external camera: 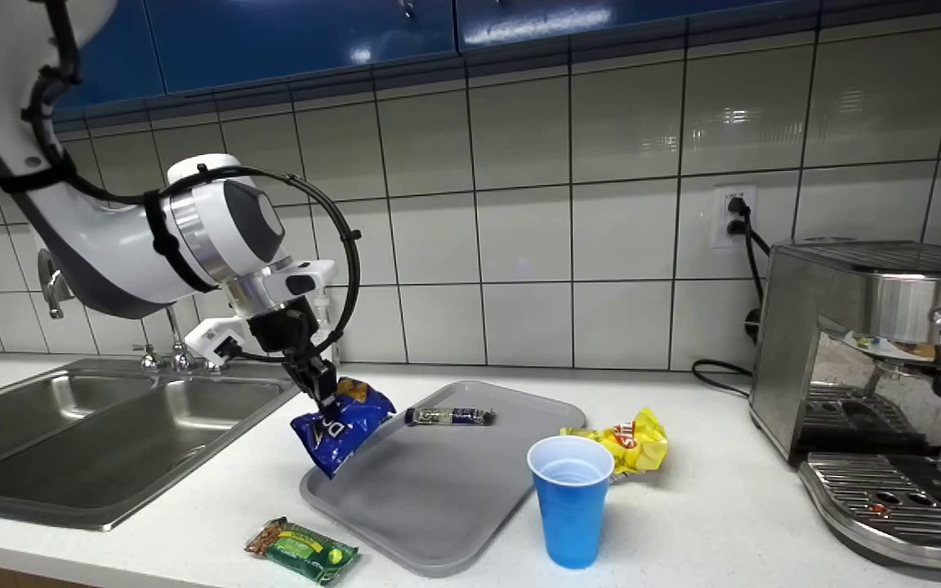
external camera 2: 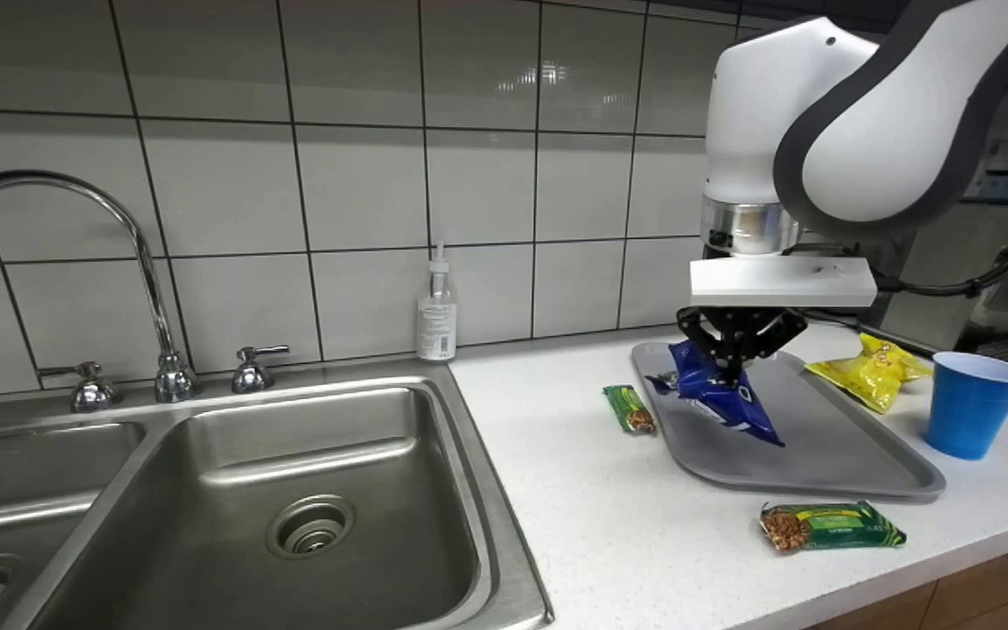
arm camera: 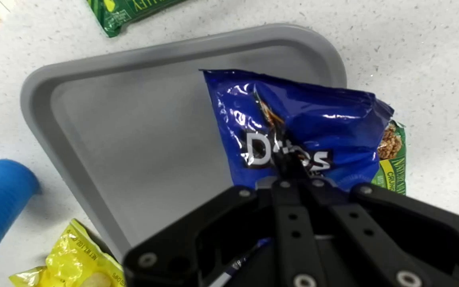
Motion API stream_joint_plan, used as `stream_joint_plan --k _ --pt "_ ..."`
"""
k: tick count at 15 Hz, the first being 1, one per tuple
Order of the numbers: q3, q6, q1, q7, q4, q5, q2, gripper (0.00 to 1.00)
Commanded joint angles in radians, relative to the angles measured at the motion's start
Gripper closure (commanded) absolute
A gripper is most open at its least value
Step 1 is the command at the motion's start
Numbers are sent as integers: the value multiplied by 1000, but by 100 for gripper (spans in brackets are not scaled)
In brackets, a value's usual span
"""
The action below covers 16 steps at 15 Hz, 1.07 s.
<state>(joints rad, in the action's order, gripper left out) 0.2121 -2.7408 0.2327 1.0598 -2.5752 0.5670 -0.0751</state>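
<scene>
My gripper (external camera: 328,407) is shut on a blue Doritos bag (external camera: 366,415), pinching its middle. The bag hangs tilted over the grey tray (external camera: 470,482) near its sink-side end; whether a corner touches the tray I cannot tell. The grip also shows in an exterior view (external camera 2: 733,374) and in the wrist view (arm camera: 289,163). A small dark-wrapped bar (external camera: 450,416) lies on the tray, mostly hidden behind the gripper in the wrist view. A green granola bar (external camera 2: 832,527) lies on the counter by the tray's front. Another green bar (external camera 2: 629,409) lies beside the tray, partly behind the bag in the wrist view.
A blue cup (external camera: 571,506) stands upright beside the tray. A yellow chip bag (external camera: 638,441) lies behind it. A steel coffee machine (external camera: 846,327) stands farther along. A double sink (external camera 2: 294,490), a faucet (external camera 2: 145,254) and a soap bottle (external camera 2: 437,319) are at the opposite side.
</scene>
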Motion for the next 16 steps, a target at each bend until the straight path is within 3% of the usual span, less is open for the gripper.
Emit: stream_joint_plan --k 1,16 --pt "-51 38 -64 56 58 28 -53 100" --pt "-15 142 -54 108 186 10 -239 100"
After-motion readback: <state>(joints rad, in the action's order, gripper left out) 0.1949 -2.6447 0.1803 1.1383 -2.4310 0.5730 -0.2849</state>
